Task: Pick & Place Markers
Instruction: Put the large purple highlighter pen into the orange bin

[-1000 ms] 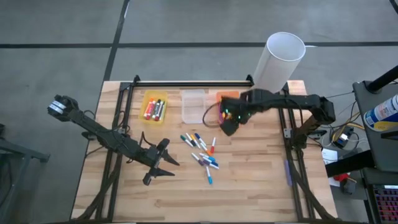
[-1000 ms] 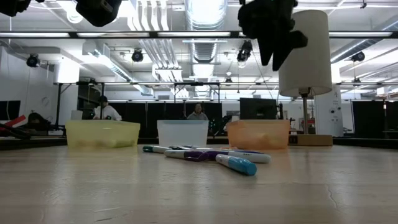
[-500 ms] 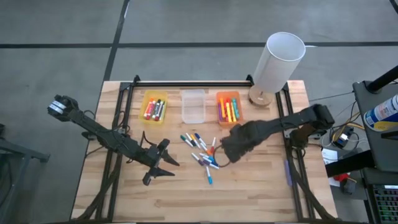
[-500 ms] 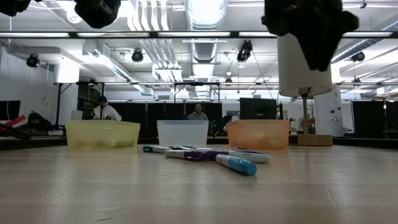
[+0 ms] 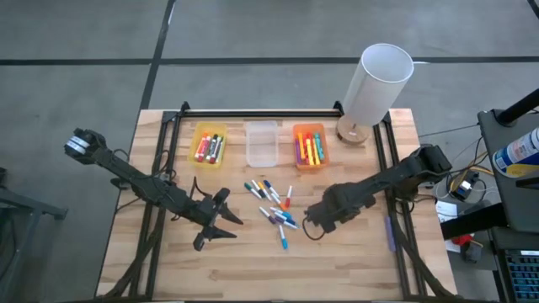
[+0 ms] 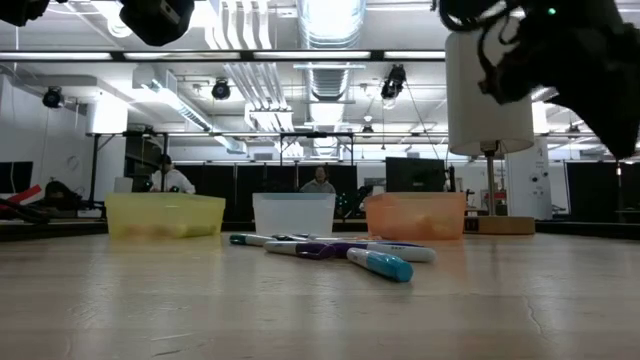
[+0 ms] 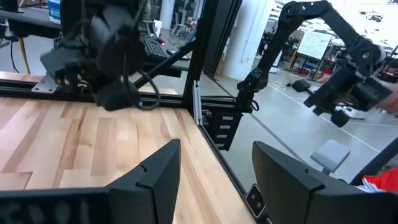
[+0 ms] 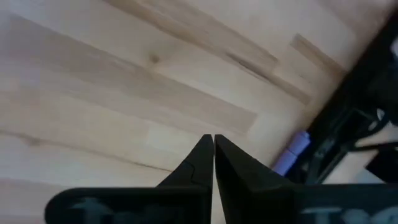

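Note:
Several loose markers (image 5: 274,208) in many colours lie flat in a cluster on the wooden table (image 5: 253,269); the low view shows them (image 6: 340,252) in front of the bins. More markers lie in the yellow bin (image 5: 208,145) and the orange bin (image 5: 309,146). My right gripper (image 5: 318,219) hangs just right of the cluster. Its fingers (image 8: 213,158) are shut over bare wood, with nothing between them. My left gripper (image 5: 215,225) waits left of the cluster, open (image 7: 214,174) and holding nothing.
A clear bin (image 5: 262,143) stands between the yellow and orange bins along the far side. A tall white cylinder on a round base (image 5: 376,82) stands at the far right corner. Dark frame rails (image 5: 392,210) run along the table's sides. A purple marker (image 8: 292,151) lies by the right rail.
My right gripper has swung from beside the orange bin toward the table's near edge, and now hangs just right of the loose markers. The markers have not moved.

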Robot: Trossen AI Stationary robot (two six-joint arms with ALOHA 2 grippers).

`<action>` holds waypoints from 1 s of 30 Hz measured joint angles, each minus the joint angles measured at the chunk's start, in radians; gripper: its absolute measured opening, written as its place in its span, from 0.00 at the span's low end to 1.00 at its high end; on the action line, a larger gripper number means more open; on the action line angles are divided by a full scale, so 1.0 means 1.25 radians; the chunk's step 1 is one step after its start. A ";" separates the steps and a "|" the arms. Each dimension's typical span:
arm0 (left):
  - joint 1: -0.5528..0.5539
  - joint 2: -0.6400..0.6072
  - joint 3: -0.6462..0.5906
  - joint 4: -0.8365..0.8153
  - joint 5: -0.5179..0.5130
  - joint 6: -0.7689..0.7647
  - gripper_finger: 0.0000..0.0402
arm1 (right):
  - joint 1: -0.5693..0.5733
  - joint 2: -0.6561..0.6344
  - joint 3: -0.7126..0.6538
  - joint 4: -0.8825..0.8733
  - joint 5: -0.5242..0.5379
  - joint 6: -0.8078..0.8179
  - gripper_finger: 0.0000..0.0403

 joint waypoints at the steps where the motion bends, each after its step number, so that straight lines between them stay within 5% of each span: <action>1: 0.000 0.000 0.000 0.004 0.000 0.000 0.48 | 0.003 0.000 -0.013 0.000 -0.006 0.008 0.02; 10: 0.001 0.000 0.020 0.056 0.000 0.001 0.48 | 0.056 0.000 -0.149 0.006 -0.155 0.121 0.02; 17: 0.001 0.000 0.053 0.059 0.000 0.002 0.48 | 0.110 0.000 -0.239 0.047 -0.194 0.207 0.02; 30: 0.001 0.000 0.057 0.056 0.000 0.002 0.48 | 0.132 -0.001 -0.332 0.140 -0.311 0.212 0.02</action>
